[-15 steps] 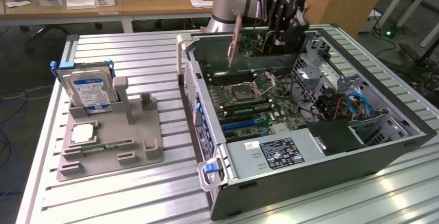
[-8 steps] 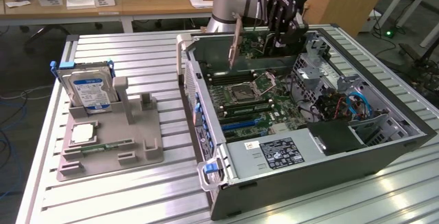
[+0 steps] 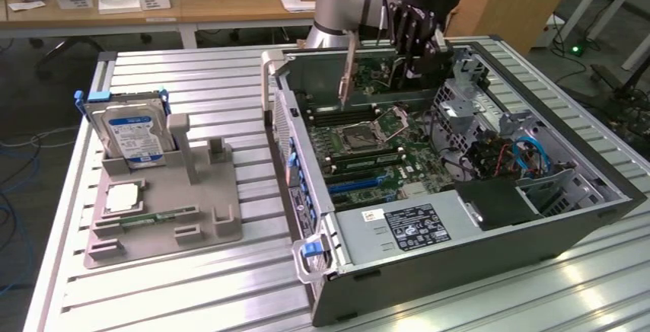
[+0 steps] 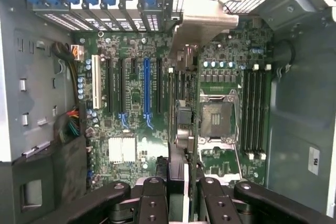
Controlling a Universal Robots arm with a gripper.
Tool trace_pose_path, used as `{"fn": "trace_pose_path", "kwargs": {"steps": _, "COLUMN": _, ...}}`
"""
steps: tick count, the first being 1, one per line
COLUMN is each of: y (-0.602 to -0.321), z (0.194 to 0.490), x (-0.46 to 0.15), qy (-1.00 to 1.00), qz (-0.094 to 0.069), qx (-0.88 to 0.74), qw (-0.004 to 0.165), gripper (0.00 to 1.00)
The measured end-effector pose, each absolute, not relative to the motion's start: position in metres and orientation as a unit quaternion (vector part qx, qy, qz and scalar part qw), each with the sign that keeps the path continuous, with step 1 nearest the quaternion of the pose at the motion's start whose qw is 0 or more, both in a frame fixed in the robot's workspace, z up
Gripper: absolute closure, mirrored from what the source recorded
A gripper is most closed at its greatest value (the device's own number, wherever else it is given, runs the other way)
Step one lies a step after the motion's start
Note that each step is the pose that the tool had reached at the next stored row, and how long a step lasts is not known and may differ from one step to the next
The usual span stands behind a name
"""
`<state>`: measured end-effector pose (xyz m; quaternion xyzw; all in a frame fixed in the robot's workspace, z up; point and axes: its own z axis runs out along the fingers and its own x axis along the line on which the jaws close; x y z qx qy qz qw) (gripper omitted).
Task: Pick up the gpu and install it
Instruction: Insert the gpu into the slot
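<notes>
Gripper (image 3: 416, 31) (image 4: 181, 182) is clamped on the thin dark-faced gpu card (image 3: 348, 69) (image 4: 184, 129), holding it on edge over the open case with its silvery bracket end toward the case's rear wall. On the ribbed aluminium worktop (image 3: 203, 294) lies the black and grey computer tower case (image 3: 568, 218), side panel off, with the green motherboard (image 3: 406, 149) (image 4: 131, 129) exposed. On the exterior view's left sits a grey moulded holder (image 3: 203, 218). A silver hard drive with a blue label (image 3: 132, 134) stands upright in it.
</notes>
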<state>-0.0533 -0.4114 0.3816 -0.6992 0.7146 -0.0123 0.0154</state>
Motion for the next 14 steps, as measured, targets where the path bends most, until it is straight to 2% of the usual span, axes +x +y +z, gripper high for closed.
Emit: {"fn": "trace_pose_path", "kwargs": {"steps": 14, "y": -0.413, "z": 0.360, "x": -0.067, "qy": 0.715, "qz": -0.012, "qx": -0.699, "qw": 0.016, "gripper": 0.72}}
